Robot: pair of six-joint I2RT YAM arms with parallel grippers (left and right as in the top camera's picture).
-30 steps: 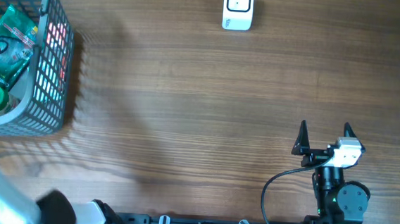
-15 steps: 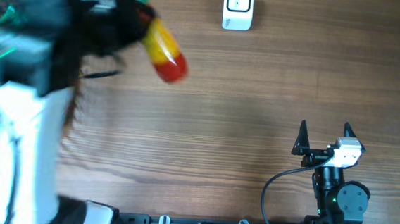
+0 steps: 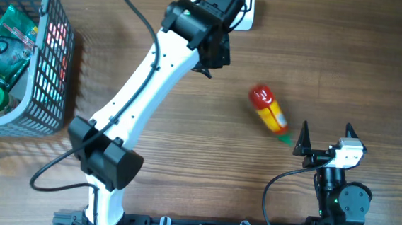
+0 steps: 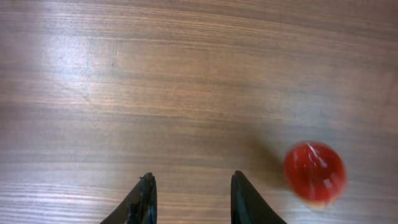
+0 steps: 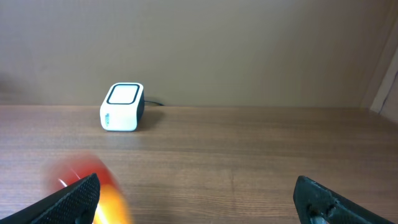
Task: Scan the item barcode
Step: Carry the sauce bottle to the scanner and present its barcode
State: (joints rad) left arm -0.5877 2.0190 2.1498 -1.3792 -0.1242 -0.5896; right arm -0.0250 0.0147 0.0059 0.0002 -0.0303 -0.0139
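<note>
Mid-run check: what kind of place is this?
Probably a mock checkout bench: white barcode scanner, wire basket of packaged goods, red-and-yellow bottle in mid-air above a wooden table.

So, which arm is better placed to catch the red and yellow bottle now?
Right. The bottle is in the air just beside the right gripper, whose jaws stand wide open. The left gripper is empty too, but it is up near the scanner, farther from the bottle.
</note>
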